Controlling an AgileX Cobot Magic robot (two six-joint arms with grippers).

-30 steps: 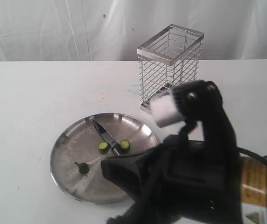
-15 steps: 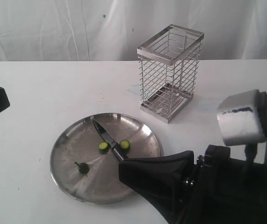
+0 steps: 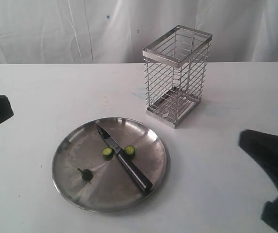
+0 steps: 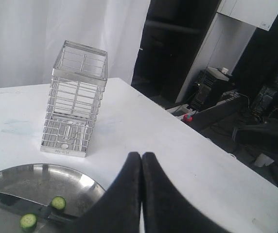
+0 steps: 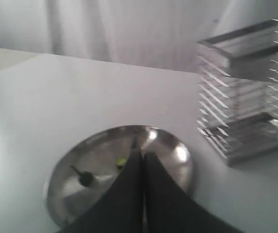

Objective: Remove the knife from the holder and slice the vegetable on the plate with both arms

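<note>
- Left tool: fingers pressed flat together, nothing between them. It is held above the tabletop, to the left of the plate.
- Right tool: fingers likewise pressed together, gripping nothing. Its wrist view is blurred.
- Knife: lies flat on the plate, dark tip toward far-left, black handle toward near-right, with the handle's end at the rim.
- Vegetable: cut. Two round green slices sit on either side of the knife, just beside it. The stem piece lies apart, nearer and to the left, also on the plate.
- Holder: upright on the tabletop, far-right of the plate, not touching it.
</note>
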